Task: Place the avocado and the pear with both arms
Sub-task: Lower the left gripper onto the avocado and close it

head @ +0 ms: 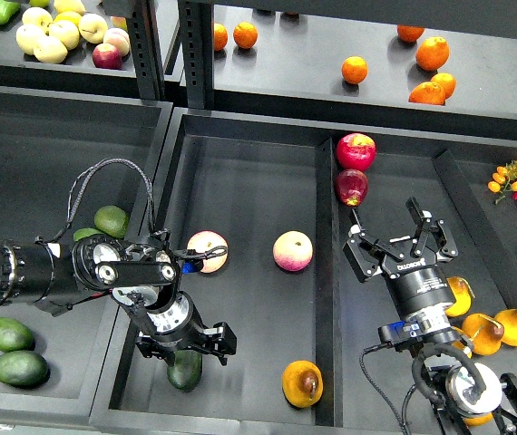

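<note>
The middle tray (240, 272) — a wide black bin with raised walls — carries most of the task's things. The left arm reaches into it from the left, and its left pincer (186, 349) points down at the tray's near edge, open over the avocado (184, 372), whose dark green body shows just below the fingers. The right arm rises from the lower right; its right pincer (402, 243) hangs released, fingers spread, over the narrower tray to the right, near two red apples (354, 168). The pear (302, 383) lies on the middle tray's floor near its front right corner, apart from both pincers. Two pink-cream fruits (293, 251) sit mid-tray.
</note>
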{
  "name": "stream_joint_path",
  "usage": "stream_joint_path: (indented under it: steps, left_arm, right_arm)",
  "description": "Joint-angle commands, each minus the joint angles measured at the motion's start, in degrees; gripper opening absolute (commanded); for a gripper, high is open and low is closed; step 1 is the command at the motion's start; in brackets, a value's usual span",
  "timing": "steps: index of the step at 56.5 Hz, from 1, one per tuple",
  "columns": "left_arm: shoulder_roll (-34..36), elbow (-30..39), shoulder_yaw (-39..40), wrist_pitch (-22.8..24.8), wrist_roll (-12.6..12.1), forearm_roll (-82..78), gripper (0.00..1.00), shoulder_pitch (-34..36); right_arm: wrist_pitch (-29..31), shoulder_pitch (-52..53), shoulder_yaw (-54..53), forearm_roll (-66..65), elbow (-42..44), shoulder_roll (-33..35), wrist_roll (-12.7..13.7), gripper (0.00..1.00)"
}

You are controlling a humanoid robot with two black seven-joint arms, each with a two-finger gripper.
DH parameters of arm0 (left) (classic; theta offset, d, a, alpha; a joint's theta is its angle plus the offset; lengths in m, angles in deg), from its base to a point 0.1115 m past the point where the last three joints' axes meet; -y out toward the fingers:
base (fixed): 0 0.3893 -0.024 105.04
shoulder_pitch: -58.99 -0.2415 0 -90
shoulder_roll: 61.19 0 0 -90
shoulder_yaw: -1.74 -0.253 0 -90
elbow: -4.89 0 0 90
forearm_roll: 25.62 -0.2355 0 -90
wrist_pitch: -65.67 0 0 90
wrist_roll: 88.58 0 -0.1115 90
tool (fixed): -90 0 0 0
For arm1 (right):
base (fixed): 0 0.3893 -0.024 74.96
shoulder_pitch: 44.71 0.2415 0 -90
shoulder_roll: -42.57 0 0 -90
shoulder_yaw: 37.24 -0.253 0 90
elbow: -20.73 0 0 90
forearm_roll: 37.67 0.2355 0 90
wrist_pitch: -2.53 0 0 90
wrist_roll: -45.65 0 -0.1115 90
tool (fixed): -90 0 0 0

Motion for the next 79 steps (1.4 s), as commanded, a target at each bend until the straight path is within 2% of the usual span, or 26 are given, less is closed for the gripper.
stream_joint_path:
  steps: [1, 57, 79]
  left_arm:
    - [-0.02, -0.24, -0.34, 0.0, 0.0, -0.64, 0.99, -0.5]
    - [-0.11, -5.69, -0.52, 0.0, 0.0, -3.63, 0.99, -4.99]
    - [-0.11, -7.36, 0.27, 0.0, 0.0, -3.1, 0.85, -6.31]
  right_arm:
    - [0.0, 0.0, -0.02, 0.0, 0.0, 0.0, 0.0, 1.0]
    - [0.0, 0.0, -0.11, 0.0, 0.0, 0.0, 0.0, 1.0]
    - [0.0, 0.0, 0.07, 0.0, 0.26, 0.0, 0.0, 1.0]
